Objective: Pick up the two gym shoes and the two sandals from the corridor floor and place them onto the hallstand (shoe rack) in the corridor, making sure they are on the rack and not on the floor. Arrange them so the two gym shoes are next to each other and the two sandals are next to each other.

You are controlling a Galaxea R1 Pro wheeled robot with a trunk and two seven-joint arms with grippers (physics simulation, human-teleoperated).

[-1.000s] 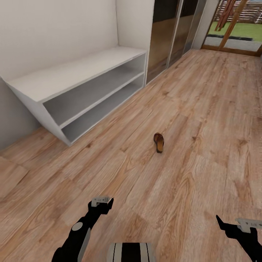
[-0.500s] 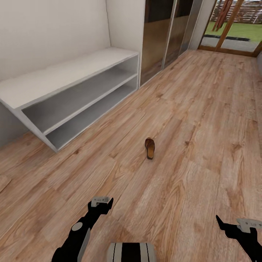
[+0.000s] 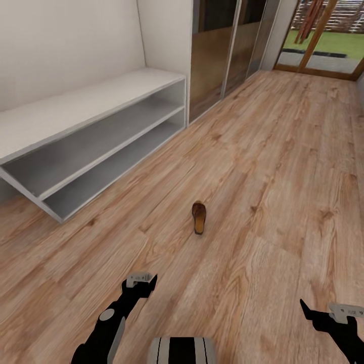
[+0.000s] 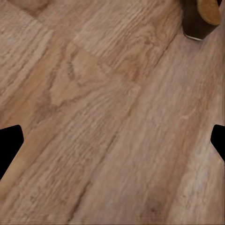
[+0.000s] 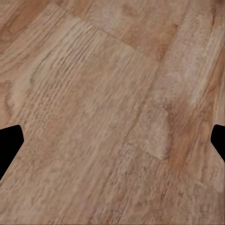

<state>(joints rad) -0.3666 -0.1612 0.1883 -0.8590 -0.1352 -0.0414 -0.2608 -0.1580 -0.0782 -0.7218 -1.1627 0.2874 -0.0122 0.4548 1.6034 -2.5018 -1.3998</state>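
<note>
a single dark brown sandal (image 3: pixel 198 217) with a tan footbed lies alone on the light brown wood-plank corridor floor (image 3: pixel 283 167), out in the open ahead of the robot and well apart from both arms. in the left wrist view the sandal (image 4: pixel 201 18) shows at the frame's edge, cut off. to the left, against the pale wall (image 3: pixel 60 45), stands a low grey-white shoe rack (image 3: pixel 96 101) with a flat top and two open shelf levels. beyond its far end are mirrored sliding doors (image 3: pixel 222 45), and farther on a glazed doorway (image 3: pixel 323 35) with grass outside. nothing lies between the sandal and the rack. the left gripper (image 3: pixel 141 283) and the right gripper (image 3: pixel 323 316) hang low over bare planks, each with its jaws spread wide and holding nothing.
</note>
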